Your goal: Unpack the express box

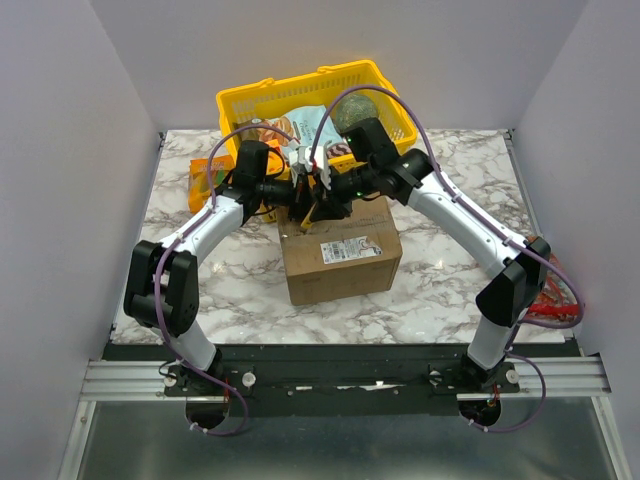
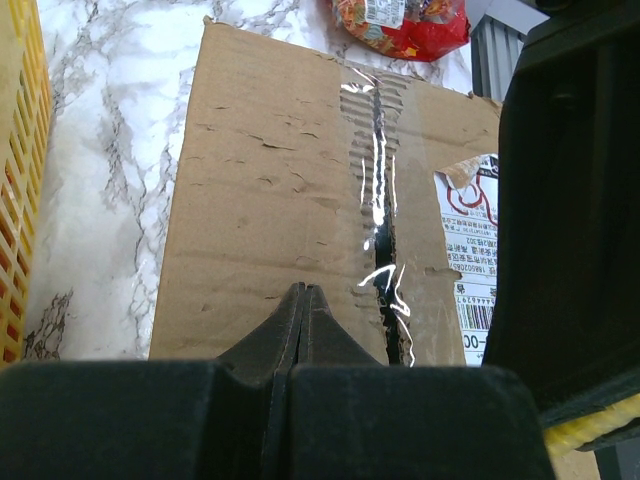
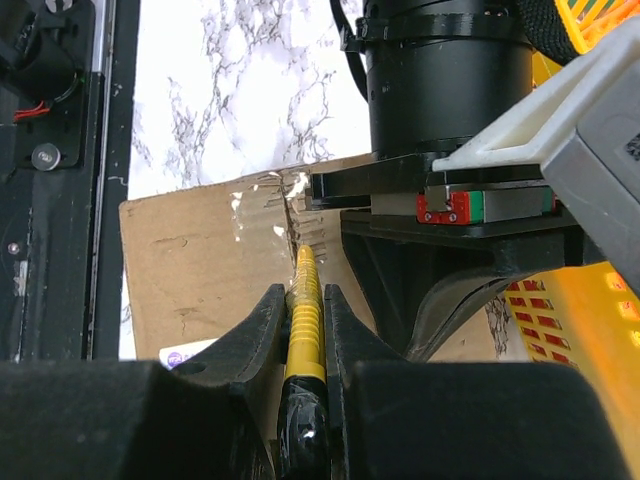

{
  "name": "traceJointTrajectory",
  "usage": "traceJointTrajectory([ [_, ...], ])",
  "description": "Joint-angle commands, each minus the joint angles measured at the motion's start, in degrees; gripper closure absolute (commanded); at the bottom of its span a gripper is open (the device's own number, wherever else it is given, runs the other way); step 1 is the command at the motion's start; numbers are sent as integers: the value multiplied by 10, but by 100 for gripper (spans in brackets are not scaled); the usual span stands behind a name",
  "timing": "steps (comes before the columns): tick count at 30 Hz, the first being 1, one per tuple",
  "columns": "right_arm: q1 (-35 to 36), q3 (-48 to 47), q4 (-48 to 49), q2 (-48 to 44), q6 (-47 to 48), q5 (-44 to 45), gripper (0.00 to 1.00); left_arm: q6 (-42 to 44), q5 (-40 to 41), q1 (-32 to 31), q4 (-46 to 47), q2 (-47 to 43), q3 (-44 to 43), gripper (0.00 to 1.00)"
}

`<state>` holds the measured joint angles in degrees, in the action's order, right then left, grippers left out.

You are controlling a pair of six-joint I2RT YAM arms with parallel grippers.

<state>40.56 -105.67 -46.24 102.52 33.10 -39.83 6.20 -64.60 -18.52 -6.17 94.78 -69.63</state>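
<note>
From above, the express box (image 1: 342,262) sits mid-surface with its long side running left to right, just in front of the yellow basket (image 1: 300,100). Both arms reach in over its far edge. The left tool (image 1: 293,192) and right tool (image 1: 335,190) point at each other there, almost touching, so neither is clearly the nearer.

In the left wrist view, the left tool (image 2: 305,295) has its fingers pressed together on nothing, low over the cardboard; I cannot tell whether it touches. The tape seam (image 2: 378,200) lies just to its near side and runs straight ahead along the box's long axis, toward the right arm's side. The white label (image 2: 470,260) lies beyond the seam. A dark gap shows in the seam at the end closest to this tool.

In the right wrist view, the right tool (image 3: 303,320) is clamped on a yellow cutter (image 3: 303,290), whose tip rests on the seam close to the box's left end. Nearly all the seam therefore lies back toward the right arm. The cut probably has to be a straight pull along the seam, with the left tool steadying the top.
</note>
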Motion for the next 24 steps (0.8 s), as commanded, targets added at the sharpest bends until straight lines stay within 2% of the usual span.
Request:
traceJointTrajectory([
  [1, -1, 9, -16, -14, 17, 15, 99, 22, 18, -4, -54, 23, 7, 100],
  [24, -46, 35, -52, -44, 35, 7, 100, 65, 21, -4, -89, 31, -3, 100],
])
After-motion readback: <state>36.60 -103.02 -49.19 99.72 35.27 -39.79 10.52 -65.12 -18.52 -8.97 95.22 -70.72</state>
